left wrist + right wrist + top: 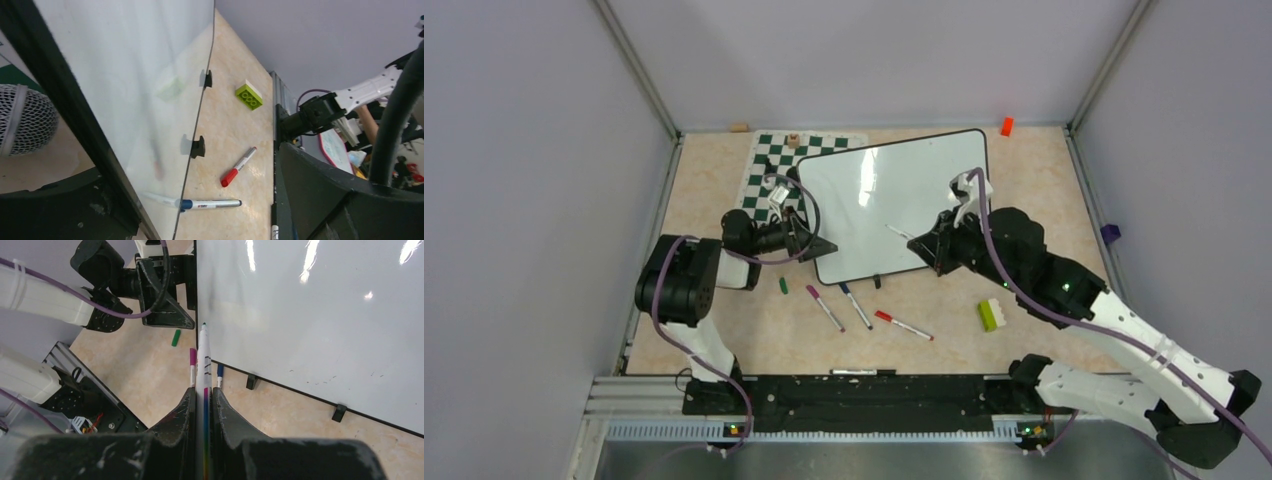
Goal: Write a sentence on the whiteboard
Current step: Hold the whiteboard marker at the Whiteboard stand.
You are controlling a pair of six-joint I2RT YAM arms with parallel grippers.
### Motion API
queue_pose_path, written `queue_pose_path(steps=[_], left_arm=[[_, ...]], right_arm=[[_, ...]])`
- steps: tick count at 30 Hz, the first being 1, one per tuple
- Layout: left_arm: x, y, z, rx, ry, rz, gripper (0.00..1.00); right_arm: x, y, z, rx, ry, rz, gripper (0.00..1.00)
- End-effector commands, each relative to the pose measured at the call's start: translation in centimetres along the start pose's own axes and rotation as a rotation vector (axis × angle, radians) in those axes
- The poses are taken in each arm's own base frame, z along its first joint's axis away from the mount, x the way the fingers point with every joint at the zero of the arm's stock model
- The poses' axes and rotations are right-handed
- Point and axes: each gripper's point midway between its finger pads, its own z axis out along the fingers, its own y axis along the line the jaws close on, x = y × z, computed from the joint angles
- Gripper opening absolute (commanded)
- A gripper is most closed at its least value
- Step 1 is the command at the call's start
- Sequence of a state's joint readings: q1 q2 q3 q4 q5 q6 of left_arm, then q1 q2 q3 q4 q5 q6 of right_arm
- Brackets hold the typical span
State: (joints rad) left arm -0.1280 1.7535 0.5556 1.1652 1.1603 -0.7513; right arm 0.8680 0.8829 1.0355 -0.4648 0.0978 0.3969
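Note:
The whiteboard [894,190] lies tilted on the table, glossy white with a thin black rim and two black clips [876,281] on its near edge. No teal sentence shows on it, only faint specks. My right gripper [931,246] is shut on a white marker [204,365] with a rainbow stripe. Its green tip [203,325] points over the board's lower part; I cannot tell whether it touches. My left gripper [812,245] stands at the board's near-left corner with its jaws wide apart. In the left wrist view one finger [325,200] is well right of the board [125,75].
Purple [824,307], blue [856,305] and red [902,325] markers and a green cap [783,285] lie in front of the board. A green-and-white brick [991,314] lies right of them. A green checkered chess mat [764,170] lies under the board's far-left part. An orange block [1006,126] sits at the back.

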Motion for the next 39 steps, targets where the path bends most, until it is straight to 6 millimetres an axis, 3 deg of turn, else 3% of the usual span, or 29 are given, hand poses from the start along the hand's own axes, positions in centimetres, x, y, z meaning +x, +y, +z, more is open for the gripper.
queue_pose_path(steps=[1, 6, 12, 19, 24, 27, 30, 39], left_arm=[[-1.4, -2.8, -0.2, 0.159, -0.012, 0.087, 0.99], [-1.2, -2.6, -0.3, 0.176, 0.02, 0.061, 0.99], [-3.6, -1.7, -2.2, 0.126, -0.034, 0.03, 0.94], [-4.8, 0.0, -2.0, 0.132, -0.024, 0.08, 0.94], [-6.1, -0.3, -2.2, 0.137, -0.026, 0.157, 0.94], [-5.8, 0.8, -1.9, 0.124, -0.011, 0.14, 0.94], [-5.1, -0.1, -1.9, 0.161, 0.016, 0.147, 0.97], [-3.7, -0.6, -2.2, 0.147, 0.003, 0.157, 0.78]], right_arm=[[-0.6, 0.9, -1.0, -0.048, -0.028, 0.023, 0.0], [-0.9, 1.1, -2.0, -0.063, -0.037, 0.028, 0.0], [-0.9, 0.6, -2.2, -0.04, -0.044, 0.021, 0.0], [-1.1, 0.8, -0.8, -0.03, -0.017, -0.01, 0.0], [-1.1, 1.1, 0.2, -0.036, 0.008, -0.027, 0.0], [-1.1, 1.4, 0.4, -0.05, 0.011, -0.025, 0.0], [-1.2, 1.8, 0.1, -0.075, 0.001, -0.015, 0.0], [-1.3, 2.3, -1.0, -0.116, -0.029, 0.006, 0.0]])
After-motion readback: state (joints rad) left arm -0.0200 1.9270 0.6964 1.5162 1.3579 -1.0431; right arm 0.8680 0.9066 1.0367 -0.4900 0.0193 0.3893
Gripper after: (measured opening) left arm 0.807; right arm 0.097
